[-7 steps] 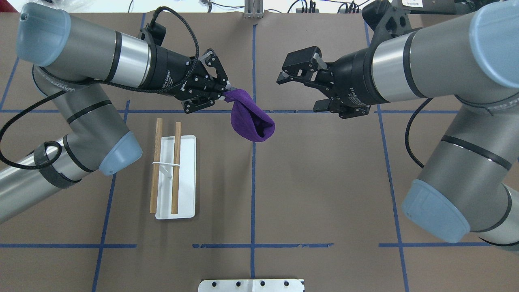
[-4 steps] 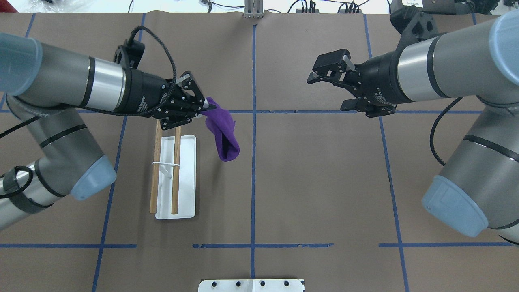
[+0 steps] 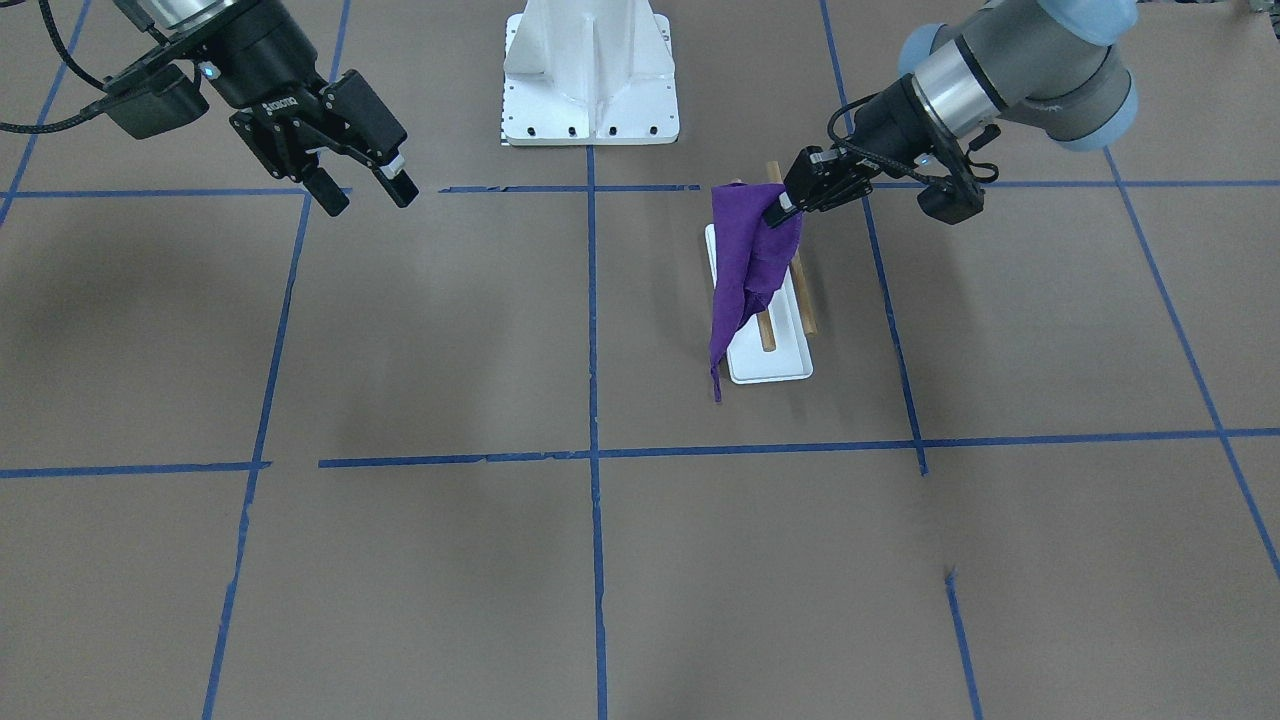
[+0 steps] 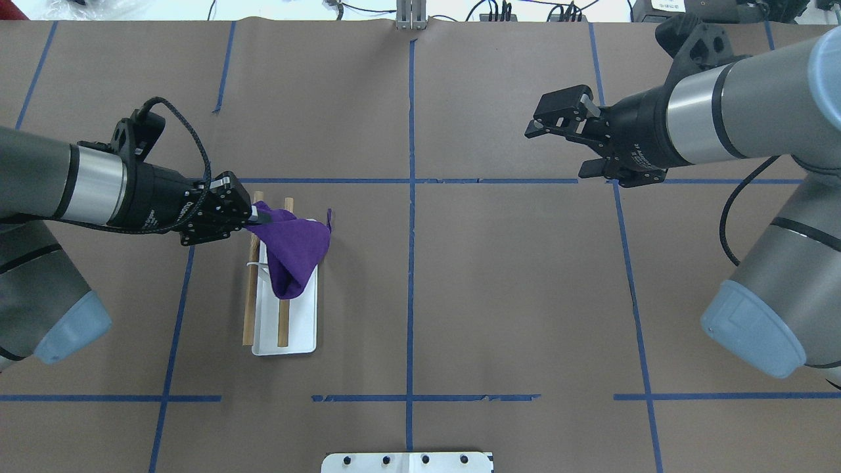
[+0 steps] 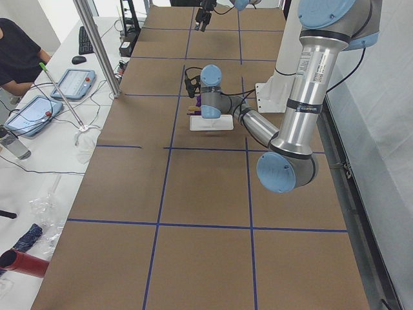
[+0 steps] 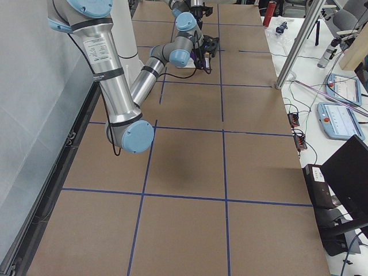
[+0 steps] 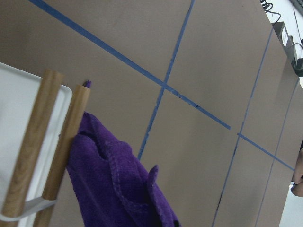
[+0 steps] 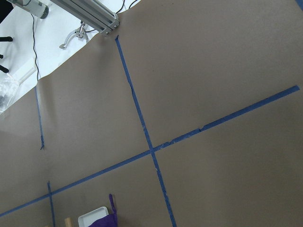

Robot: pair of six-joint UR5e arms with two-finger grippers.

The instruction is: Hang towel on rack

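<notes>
On the left half of the counter (image 4: 499,295) you have one rack (image 4: 266,322): two wooden rails (image 4: 248,309) on one white base (image 4: 302,322). Your one purple towel (image 4: 295,246) hangs over it, against a rail, a corner pinched in the left hand (image 4: 246,213). Beyond, well apart, the right hand (image 4: 558,150) hovers, fingers (image 4: 552,112) spread.

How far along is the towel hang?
Done: the towel is lifted, pinched by the left gripper. In hand: it dangles over the rack, lying against one wooden bar. Left: drape it across and release. The right gripper is open, away from it.
</notes>
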